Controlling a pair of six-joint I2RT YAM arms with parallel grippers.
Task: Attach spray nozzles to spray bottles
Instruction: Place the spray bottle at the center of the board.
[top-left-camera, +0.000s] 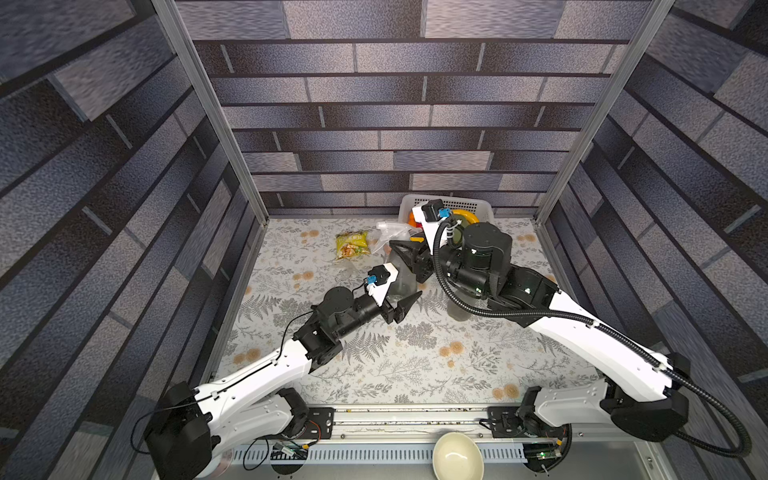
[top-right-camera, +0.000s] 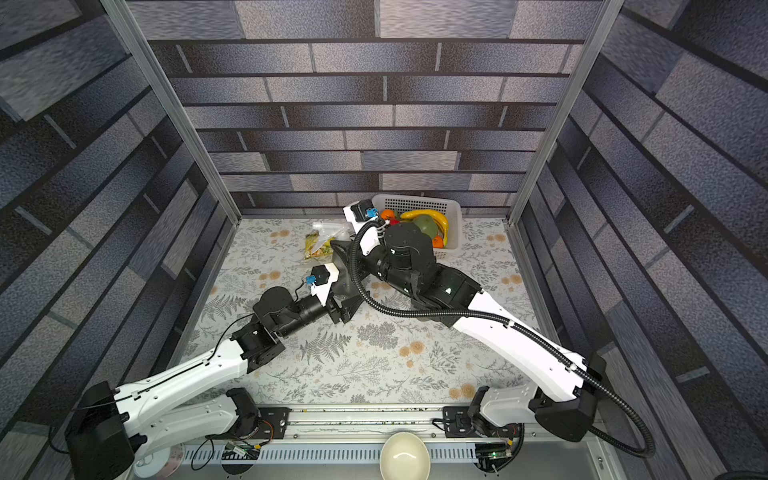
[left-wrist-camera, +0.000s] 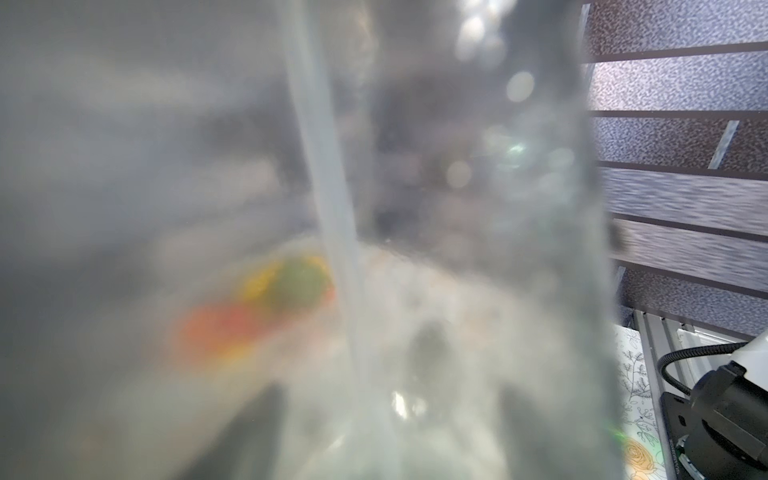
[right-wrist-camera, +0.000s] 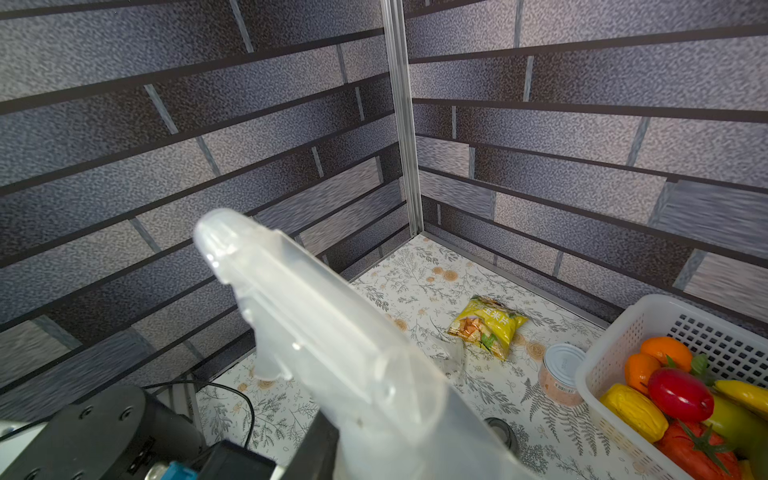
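Smoky-grey translucent plastic spray bottle (top-left-camera: 401, 281) is seen against the middle of the floral-patterned tabletop (top-left-camera: 415, 365), between the 2 arms. The left gripper (top-left-camera: 408, 287) straddles its body, jaws set wide apart on either side; I cannot tell whether they press its wall. The blurred bottle fills the left wrist view, with a thin whitish dip tube (left-wrist-camera: 328, 187) running down inside. The right gripper (top-left-camera: 397, 247), jaws clamped on the clear-whitish trigger spray nozzle (right-wrist-camera: 316, 324), holds it over the bottle's neck. A yellow crinkled snack packet (right-wrist-camera: 486, 326), a short pinkish tin can (right-wrist-camera: 561, 374) and a white perforated plastic basket (right-wrist-camera: 615, 328) of fruit lie near the back wall.
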